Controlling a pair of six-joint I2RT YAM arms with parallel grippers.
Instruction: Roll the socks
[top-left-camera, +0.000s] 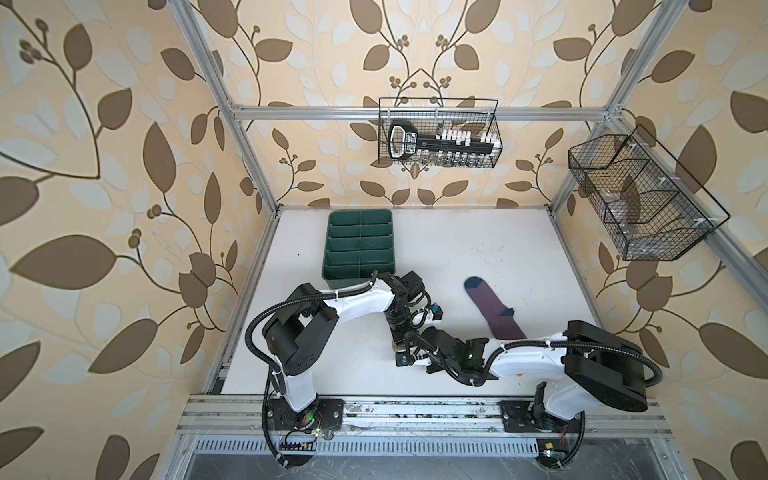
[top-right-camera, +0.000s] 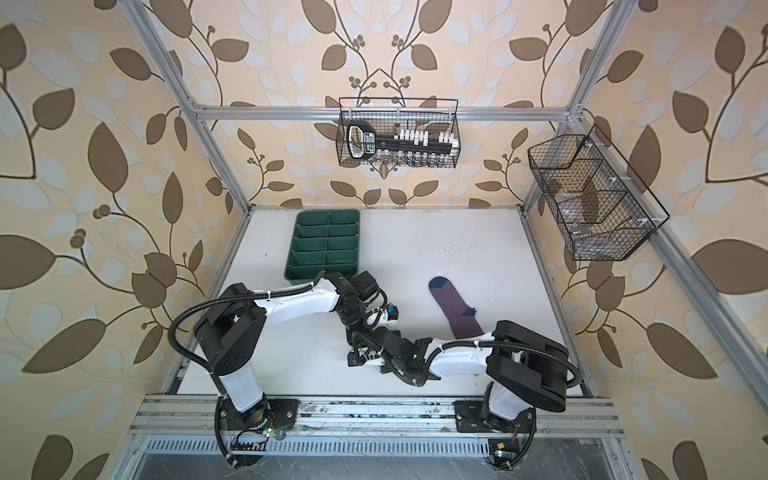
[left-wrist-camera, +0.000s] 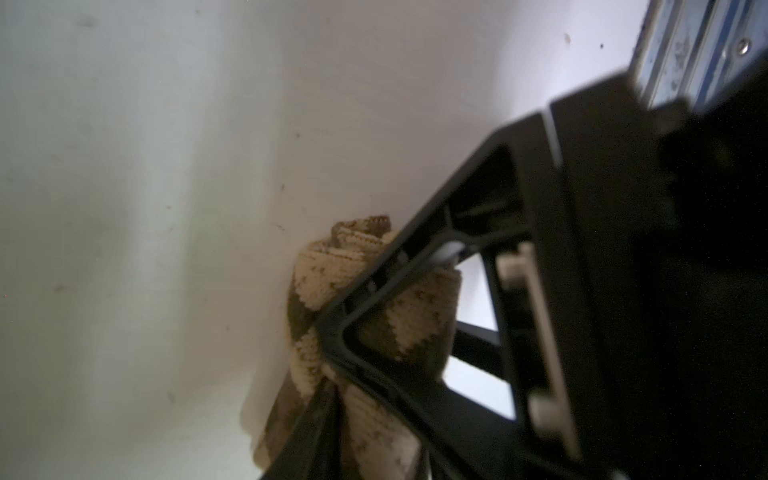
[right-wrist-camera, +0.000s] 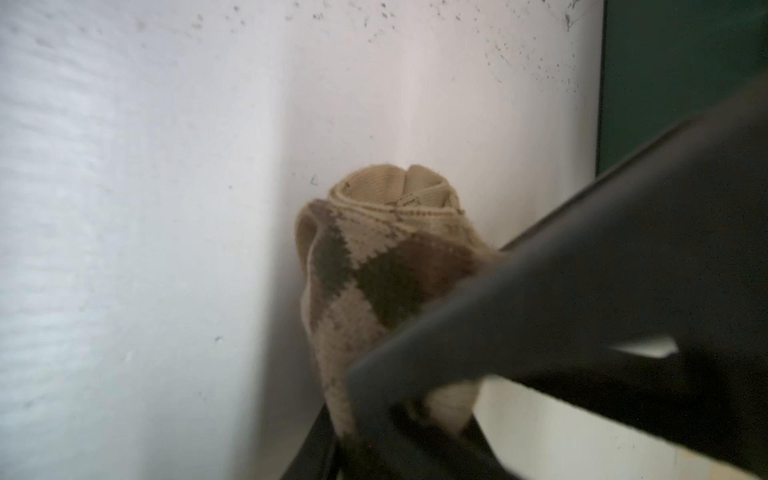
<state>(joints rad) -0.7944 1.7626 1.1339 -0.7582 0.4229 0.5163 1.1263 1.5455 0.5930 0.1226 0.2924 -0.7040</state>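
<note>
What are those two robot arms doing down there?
They're rolling socks. Both arms meet over the tan argyle sock, which is already bunched up. The right fingers pinch it. The left fingers sit around it too, though how tightly is unclear. The purple sock lies unrolled on the white table, untouched.

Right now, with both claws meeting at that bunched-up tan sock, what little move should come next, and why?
Probably the right gripper should close firmly on the tan sock so the left gripper can back away. The sock is already a loose bundle, both grippers crowd it, and the purple sock lies flat, unrolled.
</note>
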